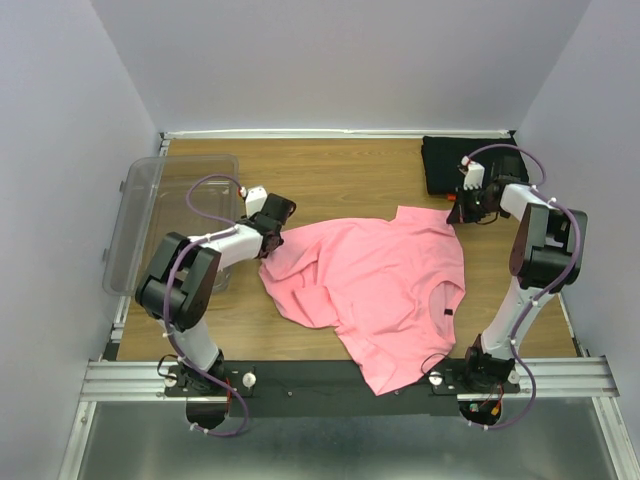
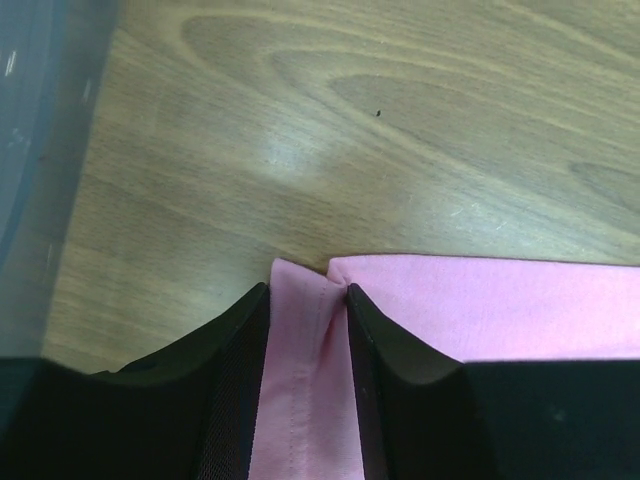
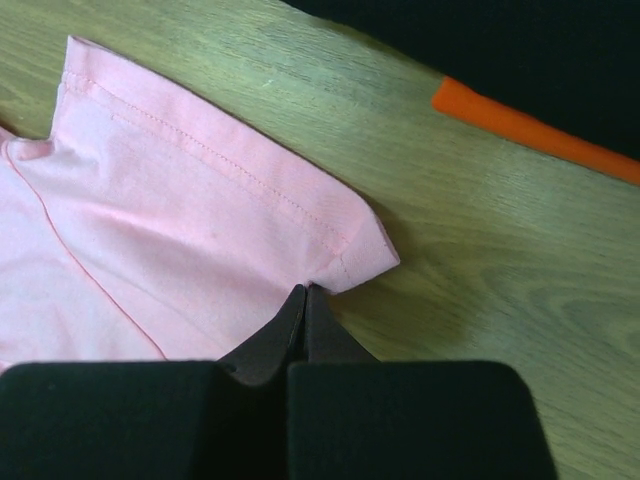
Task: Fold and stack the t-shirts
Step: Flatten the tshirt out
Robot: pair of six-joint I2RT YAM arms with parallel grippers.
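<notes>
The bright pink t-shirt (image 1: 380, 275) lies crumpled across the middle of the table, its lower part hanging over the near edge. My left gripper (image 1: 272, 232) is at its left edge. In the left wrist view a hemmed strip of pink t-shirt (image 2: 500, 300) runs between the jaws of that gripper (image 2: 308, 292), which stand partly apart around it. My right gripper (image 1: 458, 212) is shut on the corner of the pink sleeve (image 3: 200, 200), its tips (image 3: 305, 290) pinched together there. A folded black t-shirt (image 1: 455, 165) lies at the back right, with an orange-red edge (image 3: 530, 130) showing beside it.
A clear plastic tub (image 1: 165, 210) stands along the table's left side, close behind my left arm; its wall (image 2: 30, 100) shows at the left of the left wrist view. White walls enclose the table on three sides. A metal rail (image 1: 340, 378) runs along the near edge.
</notes>
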